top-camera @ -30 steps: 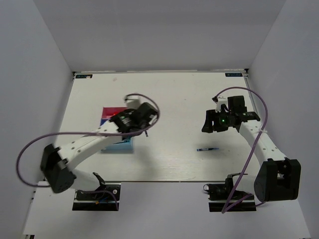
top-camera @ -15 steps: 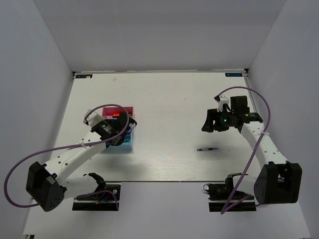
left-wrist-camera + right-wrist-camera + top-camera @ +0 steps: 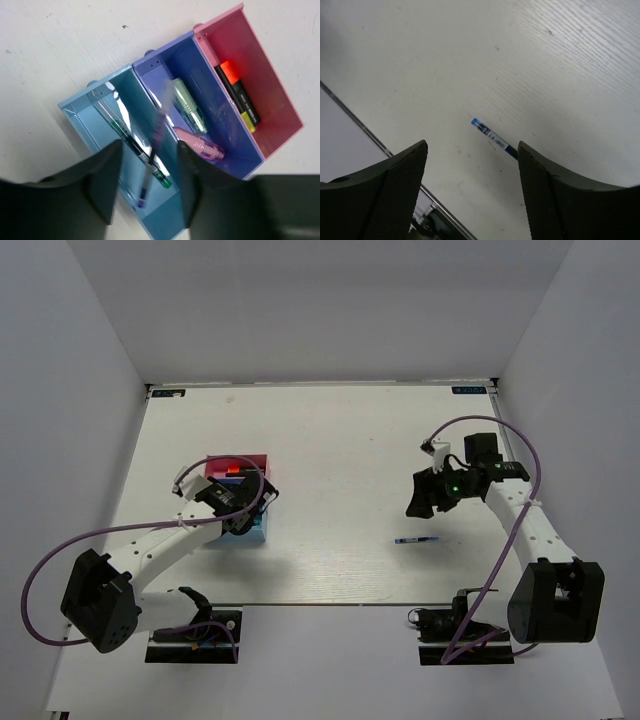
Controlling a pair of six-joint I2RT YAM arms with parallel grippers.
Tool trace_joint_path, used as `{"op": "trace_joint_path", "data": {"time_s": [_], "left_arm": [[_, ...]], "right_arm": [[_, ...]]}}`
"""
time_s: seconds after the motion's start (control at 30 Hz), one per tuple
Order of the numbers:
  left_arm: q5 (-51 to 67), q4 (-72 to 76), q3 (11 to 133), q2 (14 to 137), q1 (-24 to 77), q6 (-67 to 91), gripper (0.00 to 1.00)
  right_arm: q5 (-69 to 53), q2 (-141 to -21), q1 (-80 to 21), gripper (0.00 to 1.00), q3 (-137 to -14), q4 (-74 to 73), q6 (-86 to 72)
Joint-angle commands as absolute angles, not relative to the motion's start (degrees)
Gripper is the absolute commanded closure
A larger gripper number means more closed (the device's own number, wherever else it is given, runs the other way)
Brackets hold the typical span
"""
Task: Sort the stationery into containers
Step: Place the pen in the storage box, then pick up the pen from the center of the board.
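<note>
Three containers stand side by side: a light blue tray, a dark blue tray and a pink tray. My left gripper hangs open over the light blue tray. A blurred thin pen lies loose between its jaws, beside a green-tipped pen. The dark blue tray holds a pastel green highlighter and a pink highlighter. In the pink tray lie two black highlighters, one with an orange cap. My right gripper is open above a blue-capped pen on the table.
In the top view the trays sit at the left middle of the white table, under the left gripper. The lone pen lies below the right gripper, near the table's front edge. Grey walls enclose the table.
My left gripper swung left over the trays and opened, letting go of a pen into the light blue tray. My right gripper opened wider and shifted slightly toward the lone pen.
</note>
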State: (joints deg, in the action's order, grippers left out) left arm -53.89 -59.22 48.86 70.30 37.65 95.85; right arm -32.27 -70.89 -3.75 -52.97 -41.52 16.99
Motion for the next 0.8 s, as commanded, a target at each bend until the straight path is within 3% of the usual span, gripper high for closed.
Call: {"op": "trace_joint_path", "data": {"time_s": [0.0, 0.07, 0.13, 0.17, 0.2, 0.23, 0.27, 0.33, 0.37, 0.43, 0.47, 0.53, 0.63, 0.77], "left_arm": [[-54.14, -57.48, 48.95, 69.79, 37.53, 94.14, 0.38], [-54.14, -56.69, 49.04, 69.87, 37.36, 93.00, 0.38], [-53.97, -55.38, 49.31, 69.61, 37.44, 91.76, 0.43], [-53.70, -53.89, 49.48, 69.09, 37.53, 88.71, 0.49], [-53.44, -52.83, 49.92, 68.82, 37.79, 87.03, 0.71], [-52.13, -49.86, 50.44, 68.47, 38.05, 84.75, 0.85], [-50.99, -47.40, 50.62, 67.51, 39.27, 72.28, 0.96], [-45.57, -37.40, 50.80, 66.01, 40.69, 63.49, 1.00], [-43.00, -34.74, 50.37, 65.57, 42.87, 49.80, 1.00], [-37.29, -29.53, 49.92, 64.43, 43.94, 40.13, 0.79], [-27.96, -29.79, 50.62, 64.34, 44.64, 37.73, 0.71], [-22.53, -35.14, 51.41, 64.69, 46.48, 33.06, 0.50], [-20.92, -40.32, 51.51, 63.81, 48.95, 31.03, 0.36], [-20.65, -41.66, 48.35, 59.87, 50.80, 30.76, 0.31]], "right_arm": [[-39.10, -71.54, -3.51, 0.26, -55.98, -51.41, 35.04], [-40.16, -72.59, -3.60, 0.30, -56.51, -56.21, 46.81], [-41.31, -73.12, -3.43, 0.45, -55.99, -58.61, 61.45], [-40.35, -73.12, -3.60, 0.48, -55.38, -61.06, 68.14], [-39.91, -73.21, -3.52, 0.57, -54.76, -61.08, 71.16], [-39.21, -73.39, -3.60, 0.62, -52.58, -60.56, 75.89], [-36.15, -74.26, -3.60, 0.64, -51.78, -59.86, 80.81], [-34.11, -75.32, -3.69, 0.64, -50.11, -58.54, 83.92], [-32.45, -75.58, -3.60, 0.64, -49.75, -58.36, 86.72], [-31.38, -78.13, -3.60, 0.59, -49.57, -57.92, 87.45], [-30.33, -79.18, -3.95, 0.57, -49.57, -57.92, 87.54], [-29.36, -80.68, -3.96, 0.54, -48.96, -56.08, 86.32], [-28.57, -81.65, -4.92, 0.52, -47.55, -52.65, 85.43], [-26.72, -83.67, -6.15, 0.52, -46.15, -50.28, 84.55]]}}
